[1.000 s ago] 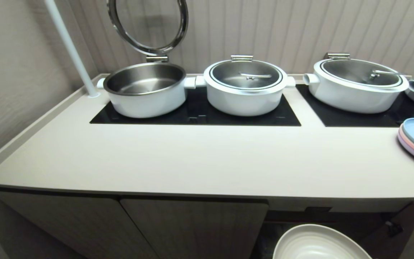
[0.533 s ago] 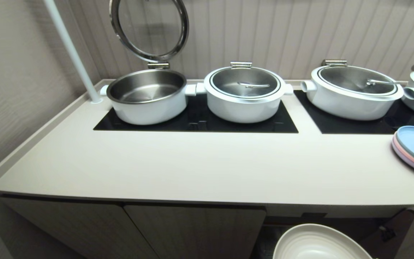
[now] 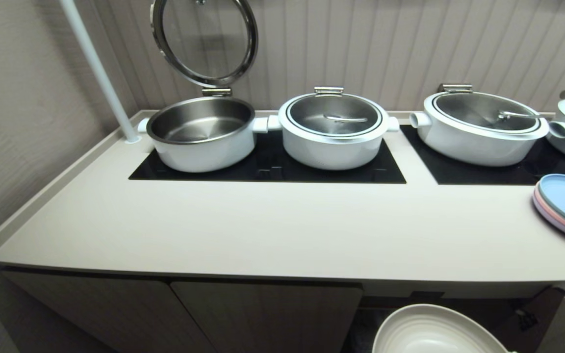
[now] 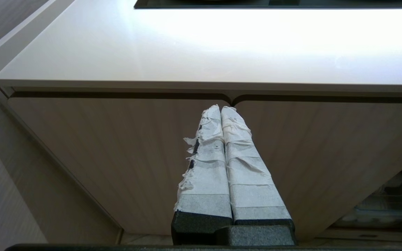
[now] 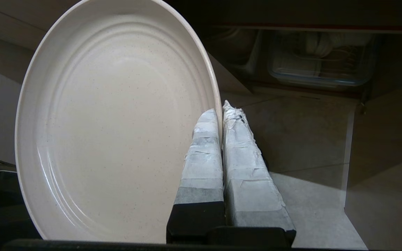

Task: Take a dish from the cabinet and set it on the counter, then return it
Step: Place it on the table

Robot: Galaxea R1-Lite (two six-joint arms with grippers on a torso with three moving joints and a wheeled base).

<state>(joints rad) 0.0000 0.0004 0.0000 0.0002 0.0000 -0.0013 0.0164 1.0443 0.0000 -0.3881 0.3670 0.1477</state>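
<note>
The right gripper (image 5: 222, 108) is pinching the dish (image 5: 117, 122) by its rim, holding it below the counter (image 3: 282, 230) edge, needing lift.

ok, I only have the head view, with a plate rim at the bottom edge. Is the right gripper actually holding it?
Observer: Yes. The right gripper is shut on the plate, pinching its rim.
Operator: Left one?
Observer: The left gripper is shut on nothing, facing the closed doors under the counter.
Operator: What's past the plate?
Observer: The open cabinet, dark inside, with a clear container on its shelf.
</note>
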